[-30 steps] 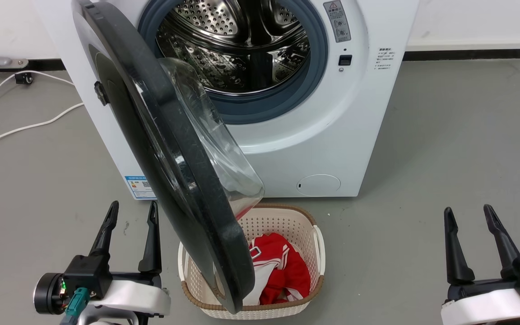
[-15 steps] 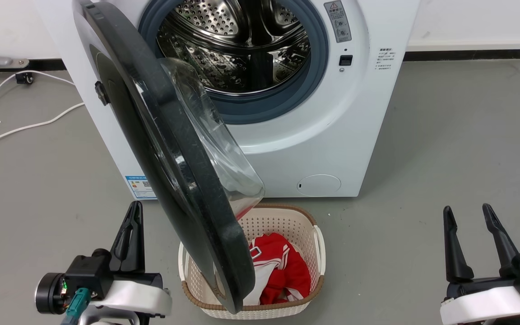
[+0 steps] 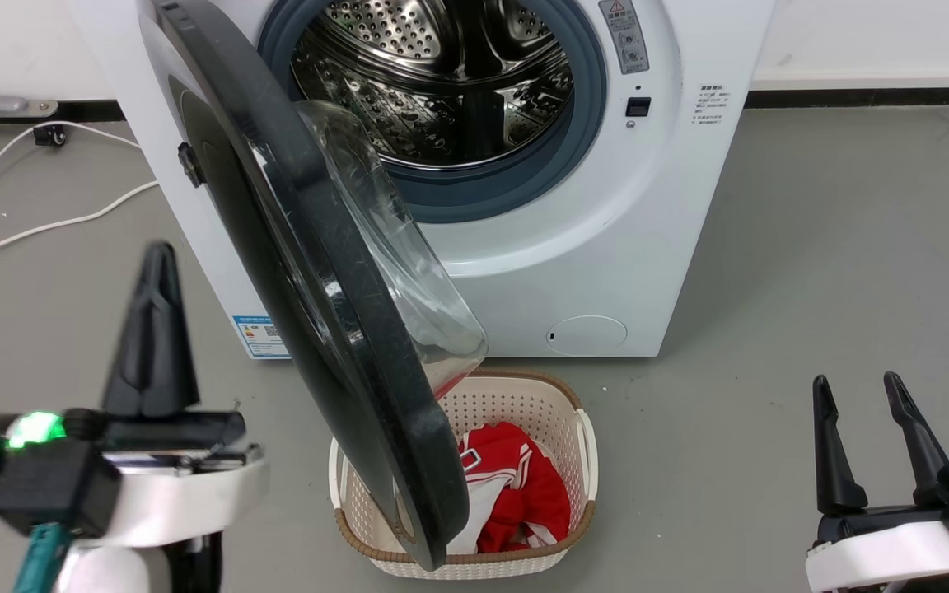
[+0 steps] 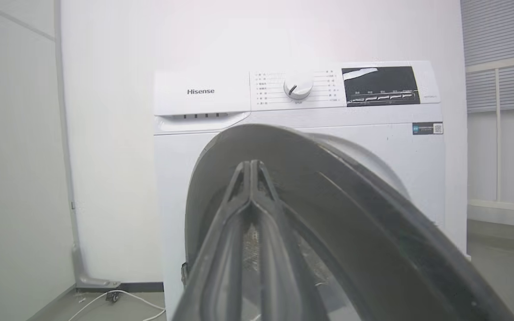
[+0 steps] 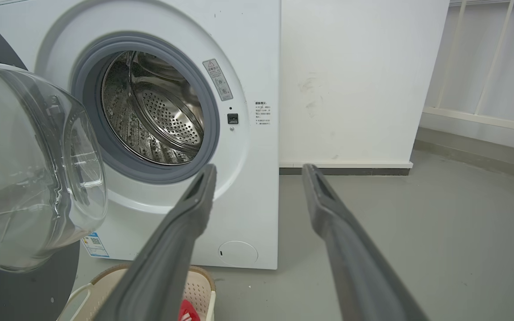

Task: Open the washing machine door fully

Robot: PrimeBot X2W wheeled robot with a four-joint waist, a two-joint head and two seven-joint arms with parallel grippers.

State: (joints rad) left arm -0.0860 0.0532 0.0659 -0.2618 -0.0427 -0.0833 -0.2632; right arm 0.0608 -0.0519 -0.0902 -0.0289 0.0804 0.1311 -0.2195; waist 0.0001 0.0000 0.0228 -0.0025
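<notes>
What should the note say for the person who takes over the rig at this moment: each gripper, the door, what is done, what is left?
Left gripper: shut, empty, left of the washing machine door, apart from it.
Right gripper: open, empty, low on the right.
Door: about half open, hinged on the left of the washing machine, free edge above the laundry basket.
Done: door unlatched, drum exposed.
Left: swing the door wider to the left, until fully open.
</notes>
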